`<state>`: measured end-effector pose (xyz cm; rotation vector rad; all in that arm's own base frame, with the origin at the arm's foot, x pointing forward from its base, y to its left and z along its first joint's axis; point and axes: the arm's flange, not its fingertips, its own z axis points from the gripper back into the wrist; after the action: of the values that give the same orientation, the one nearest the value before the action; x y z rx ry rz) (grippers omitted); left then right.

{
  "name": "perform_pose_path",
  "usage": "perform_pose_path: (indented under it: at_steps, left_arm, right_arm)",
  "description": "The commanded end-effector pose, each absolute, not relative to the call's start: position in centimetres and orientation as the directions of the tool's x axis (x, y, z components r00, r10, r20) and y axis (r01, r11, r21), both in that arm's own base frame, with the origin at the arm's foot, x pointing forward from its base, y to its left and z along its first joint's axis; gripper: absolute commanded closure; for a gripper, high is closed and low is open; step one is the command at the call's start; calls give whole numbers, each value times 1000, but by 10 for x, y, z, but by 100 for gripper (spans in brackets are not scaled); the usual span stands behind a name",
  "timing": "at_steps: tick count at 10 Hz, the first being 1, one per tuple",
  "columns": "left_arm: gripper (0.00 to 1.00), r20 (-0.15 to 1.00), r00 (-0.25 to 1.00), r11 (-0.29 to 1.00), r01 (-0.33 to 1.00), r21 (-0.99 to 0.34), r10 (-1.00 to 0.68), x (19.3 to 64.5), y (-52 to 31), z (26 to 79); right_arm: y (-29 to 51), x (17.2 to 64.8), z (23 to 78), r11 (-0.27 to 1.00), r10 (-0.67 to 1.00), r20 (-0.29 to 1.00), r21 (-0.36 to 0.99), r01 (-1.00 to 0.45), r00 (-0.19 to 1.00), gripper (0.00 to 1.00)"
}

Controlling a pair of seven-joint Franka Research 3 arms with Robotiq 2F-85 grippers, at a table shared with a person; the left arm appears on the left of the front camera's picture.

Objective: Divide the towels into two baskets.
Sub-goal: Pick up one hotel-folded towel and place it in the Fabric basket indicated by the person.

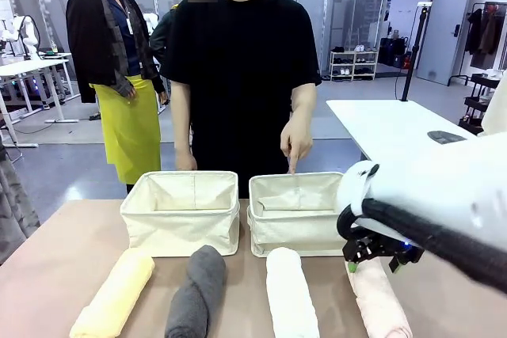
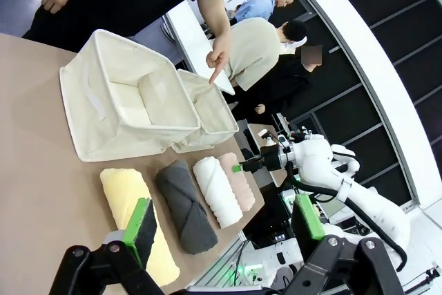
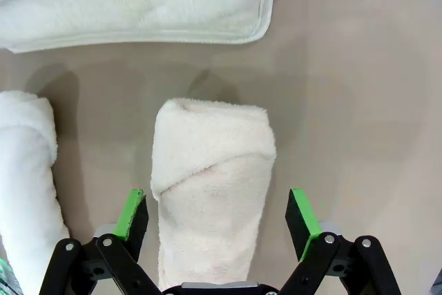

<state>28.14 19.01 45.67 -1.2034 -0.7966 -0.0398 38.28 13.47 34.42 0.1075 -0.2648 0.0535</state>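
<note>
Right wrist view has my right gripper spread wide, its green pads flanking the pale pink towel without gripping it (gaps show on both sides), and the white towel lies just beside. My left gripper hangs open and empty over the yellow towel side of the table. All 4 rolls, the grey towel included, lie before the left basket and the right basket, into which a person's hand points.
</note>
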Motion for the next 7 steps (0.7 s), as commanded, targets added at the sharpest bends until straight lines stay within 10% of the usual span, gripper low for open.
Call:
perform_pose_path:
  at_steps: [1, 7]
  left_arm:
    - [0, 576, 727, 385, 444, -809, 374, 278, 191, 459]
    - [0, 576, 727, 385, 444, -809, 374, 278, 191, 459]
  right_arm:
    - [112, 296, 316, 993, 25, 242, 102, -51, 970, 0]
    - [106, 303, 304, 992, 39, 163, 111, -58, 986, 54]
